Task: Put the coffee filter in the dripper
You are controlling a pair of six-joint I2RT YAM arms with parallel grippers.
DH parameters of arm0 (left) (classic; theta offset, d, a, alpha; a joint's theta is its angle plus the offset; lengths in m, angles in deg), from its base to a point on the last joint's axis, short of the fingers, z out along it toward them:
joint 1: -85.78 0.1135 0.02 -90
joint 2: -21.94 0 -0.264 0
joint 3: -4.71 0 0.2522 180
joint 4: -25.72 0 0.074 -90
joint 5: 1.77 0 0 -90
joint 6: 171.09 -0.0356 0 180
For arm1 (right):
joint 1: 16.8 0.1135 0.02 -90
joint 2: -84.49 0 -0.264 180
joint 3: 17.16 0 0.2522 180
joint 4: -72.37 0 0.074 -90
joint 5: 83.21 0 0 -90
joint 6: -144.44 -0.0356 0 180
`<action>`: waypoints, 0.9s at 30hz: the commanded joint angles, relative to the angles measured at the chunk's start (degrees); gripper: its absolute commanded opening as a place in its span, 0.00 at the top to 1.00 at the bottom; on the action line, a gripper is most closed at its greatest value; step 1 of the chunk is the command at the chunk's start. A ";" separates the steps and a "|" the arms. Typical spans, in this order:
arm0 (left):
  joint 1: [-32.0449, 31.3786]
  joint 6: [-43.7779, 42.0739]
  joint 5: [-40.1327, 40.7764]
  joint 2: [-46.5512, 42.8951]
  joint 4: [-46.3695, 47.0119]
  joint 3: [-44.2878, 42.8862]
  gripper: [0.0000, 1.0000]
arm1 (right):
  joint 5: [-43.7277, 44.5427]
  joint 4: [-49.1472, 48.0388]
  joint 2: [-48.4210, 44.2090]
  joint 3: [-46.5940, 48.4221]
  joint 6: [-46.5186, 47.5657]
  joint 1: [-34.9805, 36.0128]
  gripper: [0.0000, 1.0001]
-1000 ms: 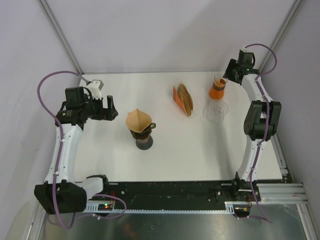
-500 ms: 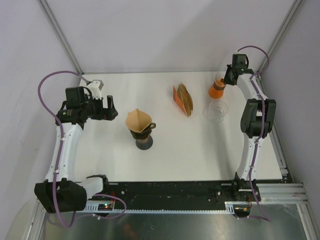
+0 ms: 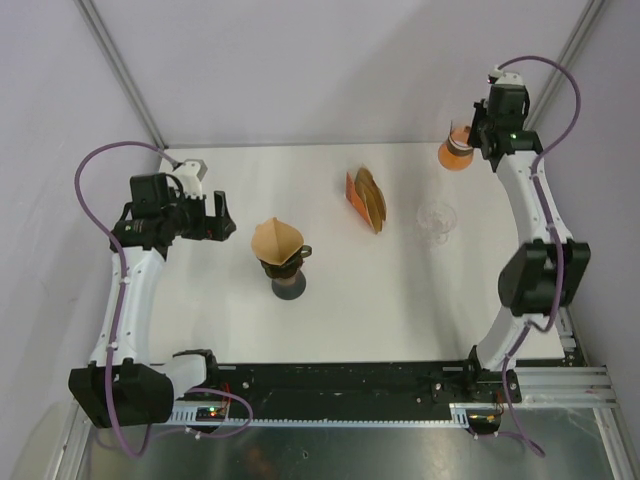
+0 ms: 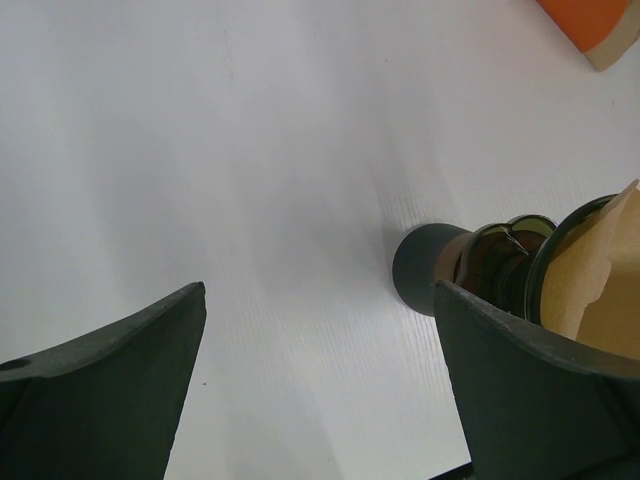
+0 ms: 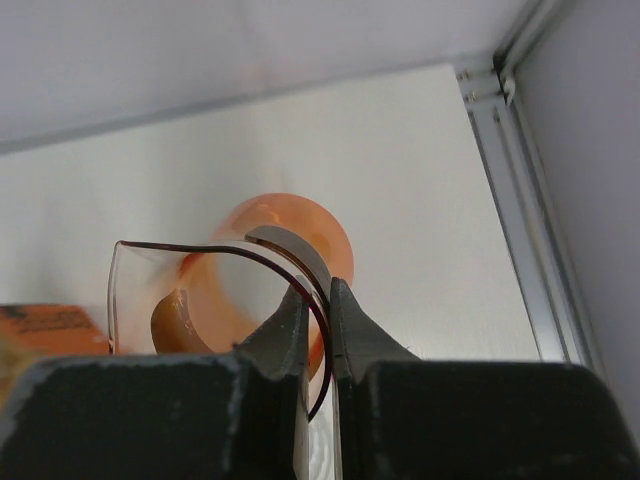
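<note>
A brown paper coffee filter (image 3: pixel 275 238) sits as an open cone in the dark dripper (image 3: pixel 287 268) on its round dark base, left of the table's middle. The filter (image 4: pixel 600 275) and dripper (image 4: pixel 500 262) also show at the right of the left wrist view. My left gripper (image 3: pixel 222 216) is open and empty, just left of the dripper; its fingers (image 4: pixel 110 370) frame bare table. My right gripper (image 3: pixel 472 140) is shut on the rim of a clear glass vessel with an orange base (image 5: pixel 265 265), held above the table's back right corner.
An orange packet of brown filters (image 3: pixel 366 198) lies right of the middle at the back. A clear glass piece (image 3: pixel 437 220) stands on the table below the right gripper. The enclosure walls and a metal rail (image 5: pixel 520 170) are close to the right arm.
My right gripper has lifted the orange-based glass vessel off the table behind the clear glass piece and carried it up toward the back right corner. The left arm has not moved.
</note>
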 commanded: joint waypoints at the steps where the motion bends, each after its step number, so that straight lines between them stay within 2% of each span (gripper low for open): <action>1: 0.57 -1.44 -1.37 -2.24 0.73 -1.86 0.00 | -1.60 -2.52 -12.42 -4.35 2.65 5.76 1.00; 4: 0.59 -1.62 -1.75 -2.62 0.74 -1.70 0.00 | -1.93 -0.28 -17.88 -9.66 1.76 11.34 1.00; 9: 0.59 -1.78 -2.46 -3.17 0.68 -1.62 0.00 | 3.96 -1.07 -25.43 -21.46 0.03 23.50 1.00; 15: 0.57 -2.18 -3.03 -3.89 0.63 -1.18 0.00 | 9.07 2.10 -27.40 -27.75 -2.41 36.50 1.00; 20: 0.57 -2.33 -3.22 -4.35 0.64 -0.78 0.00 | 6.32 2.63 -26.59 -32.13 -3.58 40.69 1.00; 27: 0.59 -2.48 -3.25 -4.15 0.68 -0.68 0.00 | 3.07 -1.01 -27.00 -39.68 -5.59 40.92 1.00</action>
